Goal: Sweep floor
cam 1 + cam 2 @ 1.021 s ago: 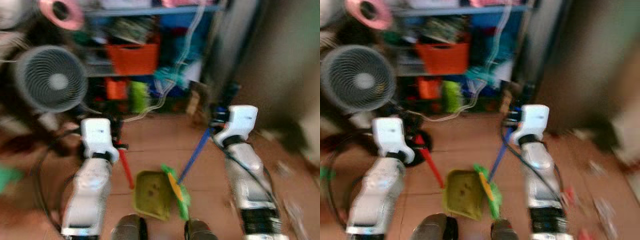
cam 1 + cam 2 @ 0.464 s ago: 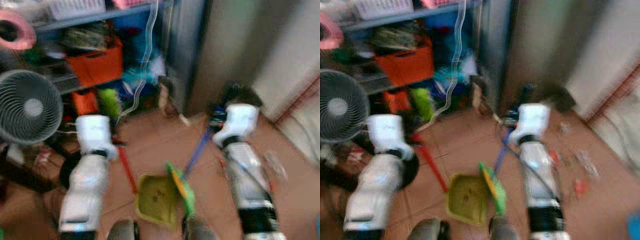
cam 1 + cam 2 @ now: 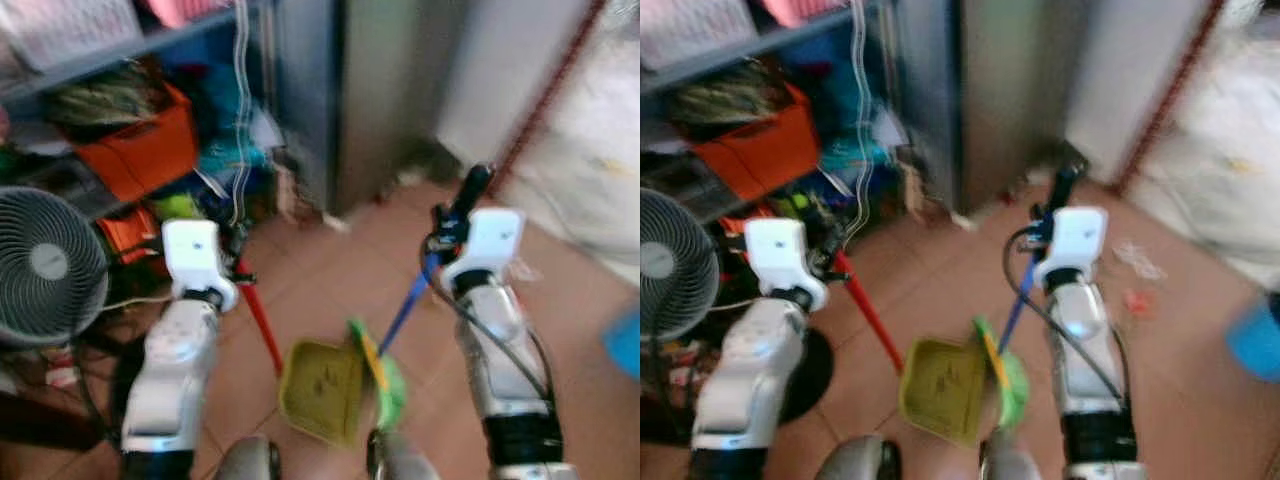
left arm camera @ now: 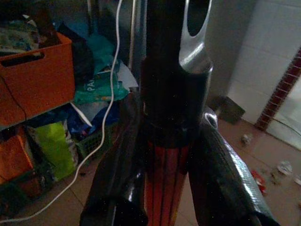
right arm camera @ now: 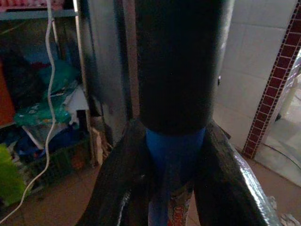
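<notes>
Gripping red dustpan handle [image 4: 162, 188] and blue broom handle [image 5: 171, 155], both pincers stay clamped; swinging risks snagging the shelf cables [image 3: 238, 110].

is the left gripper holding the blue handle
No, the left gripper is shut on the red handle; the right gripper holds the blue handle.

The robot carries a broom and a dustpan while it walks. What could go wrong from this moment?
1. The white cable hangs from the shelf beside the left gripper; the dustpan's red handle might snag it.
2. The standing fan is near the left arm and may be bumped.
3. The broom head and dustpan hang just before the robot's feet, so it might step on them.
</notes>
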Motion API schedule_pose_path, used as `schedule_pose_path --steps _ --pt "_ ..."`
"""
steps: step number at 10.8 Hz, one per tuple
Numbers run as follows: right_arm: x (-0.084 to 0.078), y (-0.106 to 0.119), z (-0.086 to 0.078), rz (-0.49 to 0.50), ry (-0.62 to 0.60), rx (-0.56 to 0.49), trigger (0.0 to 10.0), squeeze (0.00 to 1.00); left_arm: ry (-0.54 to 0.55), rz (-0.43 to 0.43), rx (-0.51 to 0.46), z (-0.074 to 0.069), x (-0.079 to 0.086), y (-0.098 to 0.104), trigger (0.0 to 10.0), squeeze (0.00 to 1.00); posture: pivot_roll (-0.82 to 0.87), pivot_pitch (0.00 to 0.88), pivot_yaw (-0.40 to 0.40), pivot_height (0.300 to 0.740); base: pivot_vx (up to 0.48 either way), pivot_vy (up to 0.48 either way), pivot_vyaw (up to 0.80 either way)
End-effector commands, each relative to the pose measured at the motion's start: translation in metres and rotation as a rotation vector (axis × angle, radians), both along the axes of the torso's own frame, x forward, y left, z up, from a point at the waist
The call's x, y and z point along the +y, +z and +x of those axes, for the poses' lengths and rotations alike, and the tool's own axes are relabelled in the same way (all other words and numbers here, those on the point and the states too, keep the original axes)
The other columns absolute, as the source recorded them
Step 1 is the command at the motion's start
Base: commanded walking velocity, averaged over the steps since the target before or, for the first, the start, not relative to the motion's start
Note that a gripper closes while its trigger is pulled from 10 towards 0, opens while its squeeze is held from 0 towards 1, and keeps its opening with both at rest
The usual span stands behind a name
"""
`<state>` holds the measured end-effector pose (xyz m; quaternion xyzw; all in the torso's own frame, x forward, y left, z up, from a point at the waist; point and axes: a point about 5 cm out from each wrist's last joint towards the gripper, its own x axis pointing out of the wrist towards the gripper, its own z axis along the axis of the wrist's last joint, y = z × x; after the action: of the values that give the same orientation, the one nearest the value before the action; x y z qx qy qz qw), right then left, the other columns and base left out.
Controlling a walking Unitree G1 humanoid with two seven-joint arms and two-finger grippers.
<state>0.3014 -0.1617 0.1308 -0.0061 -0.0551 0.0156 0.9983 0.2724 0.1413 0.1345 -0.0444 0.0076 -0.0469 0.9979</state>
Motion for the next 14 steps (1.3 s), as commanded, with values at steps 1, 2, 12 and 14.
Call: schedule_pose_path --steps 1,2,12,14 --pt "0.001 0.003 0.001 0.015 -0.003 -0.004 10.0 0.00 0.009 -0.023 -0.069 0.000 0.002 0.013 10.0 0.00 -0.09 0.123 0.074 0.740 0.000 0.000 0.00" --pt "0.001 0.003 0.002 0.010 -0.004 -0.003 10.0 0.00 0.007 -0.029 -0.073 0.000 0.002 0.014 10.0 0.00 -0.09 0.122 0.074 0.740 0.000 0.000 -0.80" --pt "0.010 0.006 -0.001 -0.068 0.040 -0.053 10.0 0.00 -0.026 -0.054 -0.062 0.001 -0.006 0.013 10.0 0.00 -0.09 0.130 0.079 0.740 0.374 0.162 -0.69" --pt "0.010 0.006 0.001 -0.071 0.035 -0.050 10.0 0.00 -0.029 -0.052 -0.058 0.003 -0.007 0.013 10.0 0.00 -0.09 0.126 0.078 0.740 0.360 0.319 0.00"
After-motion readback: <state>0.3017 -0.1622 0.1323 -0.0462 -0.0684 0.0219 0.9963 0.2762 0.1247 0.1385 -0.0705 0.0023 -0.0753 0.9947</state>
